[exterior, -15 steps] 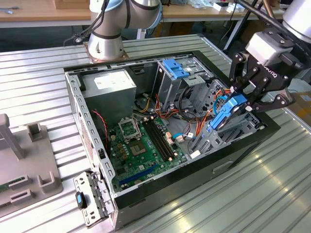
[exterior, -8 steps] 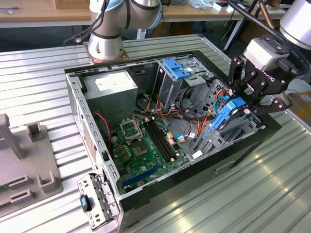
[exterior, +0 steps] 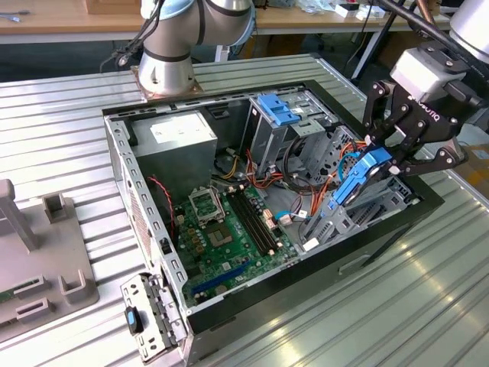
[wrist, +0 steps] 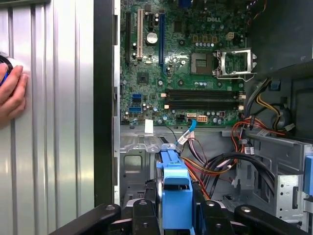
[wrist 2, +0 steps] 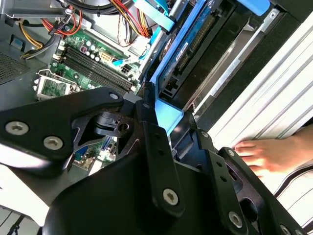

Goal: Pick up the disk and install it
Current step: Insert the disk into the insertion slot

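The disk (exterior: pixel 359 180), a drive framed by a bright blue carrier rail, hangs tilted over the grey drive bay (exterior: pixel 359 218) at the exterior view's right side of the open computer case (exterior: pixel 118 176). My gripper (exterior: pixel 386 160) is shut on its upper end. In the first wrist view the disk's blue rail (wrist: pixel 171 178) runs edge-on between my fingers (wrist: pixel 142 215), with my gripper (wrist: pixel 176 213) closed around it. The second wrist view shows the disk's dark underside (wrist 2: pixel 195 49) reaching away from my gripper (wrist 2: pixel 168 120) along the case's side wall.
A green motherboard (exterior: pixel 221 222) lies on the case floor, with a power supply (exterior: pixel 176 138) behind it and a tall metal bay topped by a blue bracket (exterior: pixel 279 111). Bundled cables (wrist: pixel 230 161) lie beside the bay. A person's hand (wrist 2: pixel 264 152) rests on the ribbed table by the case.
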Controlling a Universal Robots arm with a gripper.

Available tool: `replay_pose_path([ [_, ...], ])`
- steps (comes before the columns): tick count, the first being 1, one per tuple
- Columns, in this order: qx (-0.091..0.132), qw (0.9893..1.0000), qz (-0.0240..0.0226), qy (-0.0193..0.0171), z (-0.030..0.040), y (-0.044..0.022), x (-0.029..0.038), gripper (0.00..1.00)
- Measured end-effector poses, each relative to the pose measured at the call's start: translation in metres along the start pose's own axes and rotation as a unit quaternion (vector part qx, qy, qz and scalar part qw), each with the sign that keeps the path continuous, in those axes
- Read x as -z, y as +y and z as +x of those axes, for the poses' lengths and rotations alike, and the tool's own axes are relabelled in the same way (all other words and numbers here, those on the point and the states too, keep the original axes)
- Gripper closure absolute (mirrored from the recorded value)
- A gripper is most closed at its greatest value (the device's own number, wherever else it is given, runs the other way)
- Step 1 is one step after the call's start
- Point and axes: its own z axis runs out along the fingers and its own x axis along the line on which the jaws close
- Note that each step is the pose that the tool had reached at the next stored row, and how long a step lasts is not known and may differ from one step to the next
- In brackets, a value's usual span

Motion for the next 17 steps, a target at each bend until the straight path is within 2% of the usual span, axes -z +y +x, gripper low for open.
replay_pose_path([
  [10,0.0,1.0,-0.0011,0.0011,0.0,-0.0011,-0.0003,0.64],
  [12,0.0,1.0,-0.0011,0.001,0.0,-0.0011,-0.0003,0.62],
  [13,0.0,1.0,-0.0011,0.0009,0.0,-0.0011,-0.0004,0.56],
  [17,0.0,1.0,-0.0011,0.0009,0.0,-0.0011,-0.0005,0.56],
])
